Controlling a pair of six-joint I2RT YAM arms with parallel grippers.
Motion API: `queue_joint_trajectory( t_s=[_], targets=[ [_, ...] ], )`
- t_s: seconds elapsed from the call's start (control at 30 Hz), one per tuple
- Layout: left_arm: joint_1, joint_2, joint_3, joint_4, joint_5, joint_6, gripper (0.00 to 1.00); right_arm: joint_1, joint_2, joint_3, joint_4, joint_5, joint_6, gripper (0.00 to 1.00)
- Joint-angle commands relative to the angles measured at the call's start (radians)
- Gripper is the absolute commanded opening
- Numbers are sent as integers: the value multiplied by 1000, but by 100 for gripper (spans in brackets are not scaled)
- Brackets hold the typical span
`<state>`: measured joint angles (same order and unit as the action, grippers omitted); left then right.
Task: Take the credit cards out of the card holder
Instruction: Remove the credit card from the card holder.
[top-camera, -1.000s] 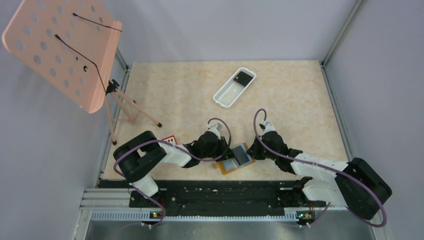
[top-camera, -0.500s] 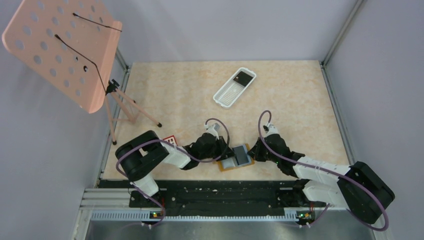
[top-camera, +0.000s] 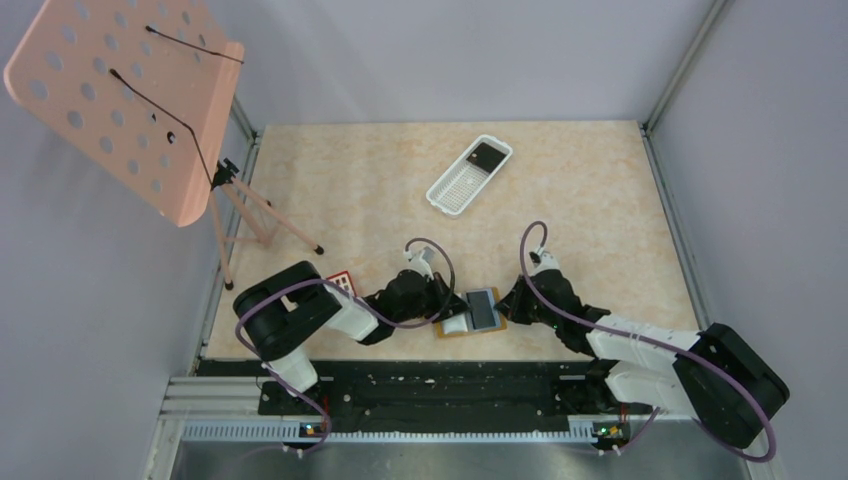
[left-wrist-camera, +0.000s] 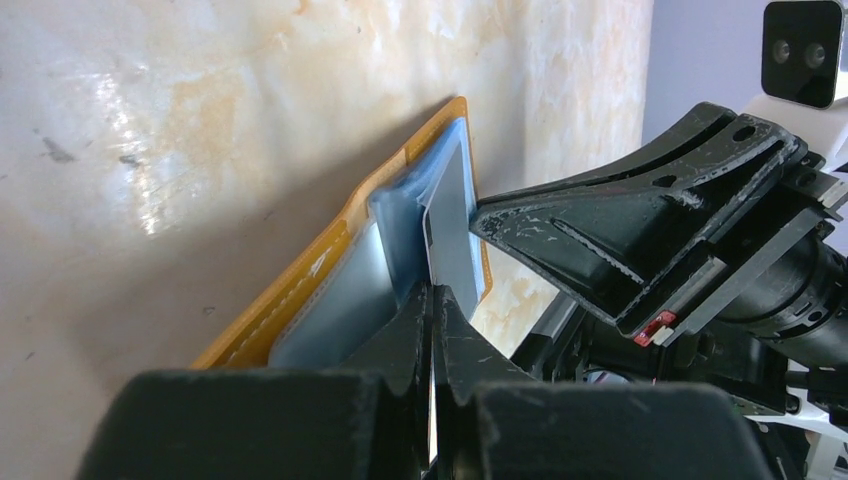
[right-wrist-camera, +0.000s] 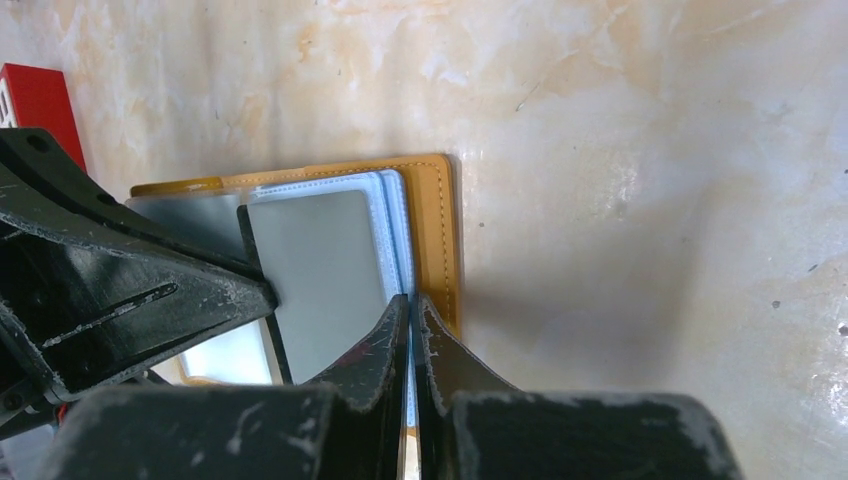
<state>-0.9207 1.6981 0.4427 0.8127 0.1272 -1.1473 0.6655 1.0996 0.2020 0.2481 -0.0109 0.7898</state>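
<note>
The tan card holder (top-camera: 452, 331) lies open near the table's front edge, between my two grippers. A grey credit card (top-camera: 482, 308) lies over its blue-grey inner sleeves. In the left wrist view my left gripper (left-wrist-camera: 434, 290) is shut on the edge of this grey card (left-wrist-camera: 452, 220), with the holder's tan cover (left-wrist-camera: 300, 285) beside it. In the right wrist view my right gripper (right-wrist-camera: 412, 300) is shut on the pale blue sleeve edge of the holder (right-wrist-camera: 437, 230), right of the grey card (right-wrist-camera: 320, 270). The left fingers (right-wrist-camera: 150, 290) touch the card's left edge.
A white slotted tray (top-camera: 462, 182) with a dark item (top-camera: 487, 154) lies at the back middle. A pink perforated stand (top-camera: 120, 100) on tripod legs (top-camera: 265, 215) stands at the left. A small red box (top-camera: 340, 282) lies by the left arm. The black rail runs along the front.
The holder has turned to lie squarer to the table edge and shifted slightly left. Both grippers followed it and are now shut at its two sides.
</note>
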Motion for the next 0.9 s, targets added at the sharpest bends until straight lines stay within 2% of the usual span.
queue_joint_trajectory(
  t_s=[0.0,0.53,0.67,0.83,0.87],
  targets=[
    [16,-5,-40,72,17,2,0,-30,6,-38,-58,34,-6,0],
    [59,0,-24,27,131,67,0,-36,14,-26,-40,16,-38,0],
    [60,-3,-16,35,159,82,0,-36,7,6,-82,-15,-45,0],
    [62,-19,6,-34,156,100,0,-36,-10,12,-94,-16,-42,0],
    [62,-18,13,-49,159,102,4,-37,-11,13,-94,-18,-41,0]
  ],
)
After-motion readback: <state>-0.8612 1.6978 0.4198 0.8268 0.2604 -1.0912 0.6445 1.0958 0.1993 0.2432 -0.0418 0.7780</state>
